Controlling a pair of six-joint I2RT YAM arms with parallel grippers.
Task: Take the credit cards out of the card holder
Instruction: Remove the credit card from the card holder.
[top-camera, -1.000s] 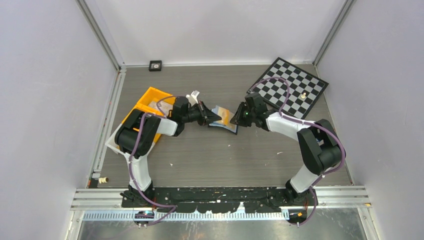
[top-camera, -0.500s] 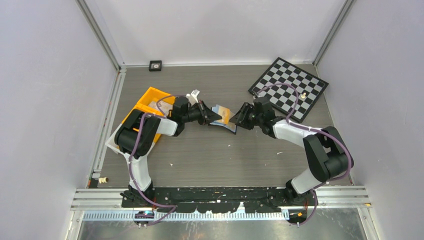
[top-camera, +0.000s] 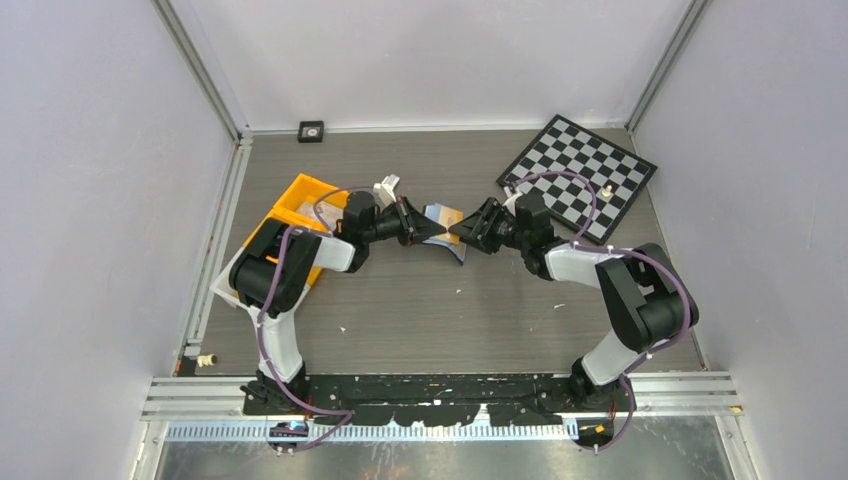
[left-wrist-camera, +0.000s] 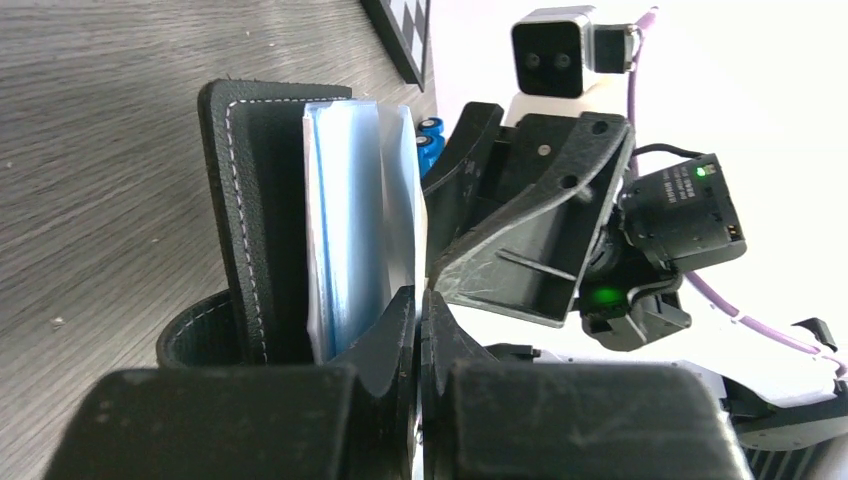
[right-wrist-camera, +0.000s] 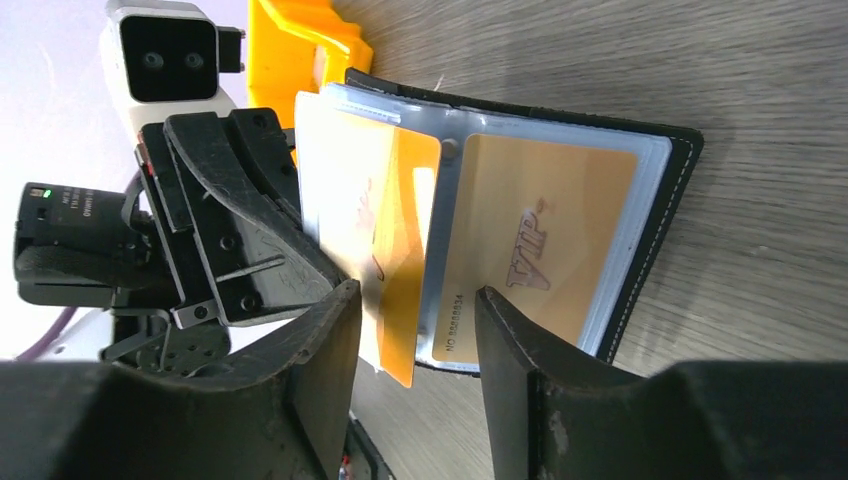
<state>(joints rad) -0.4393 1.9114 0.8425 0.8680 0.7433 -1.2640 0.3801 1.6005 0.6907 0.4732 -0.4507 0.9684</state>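
Since a second ago the right gripper (top-camera: 461, 231) has come in from the 3 o'clock side to the card holder (top-camera: 441, 214), and its jaws have opened wider.

From above, the holder is held up a little past the table's middle, toward 12 o'clock, between the two grippers. The left gripper (top-camera: 432, 232) meets it from 9 o'clock. The table (top-camera: 430, 310) is grey wood-grain with pale walls around it. A chessboard (top-camera: 580, 178) lies at 2 o'clock, an orange bin (top-camera: 298, 205) at 9 o'clock and a small black square (top-camera: 311, 131) at 11 o'clock.

In the left wrist view the left jaws are pressed together on the edge of the open holder. Its black cover with white stitching stands upright, with pale blue sleeves (left-wrist-camera: 350, 220) inside.

In the right wrist view the right jaws stand partly open on either side of the low corner of an orange card (right-wrist-camera: 385, 230) and grip nothing. A second card (right-wrist-camera: 535, 240) sits in its sleeve. It reads "VIP", and below it a number begins "NO", but I cannot read it surely.
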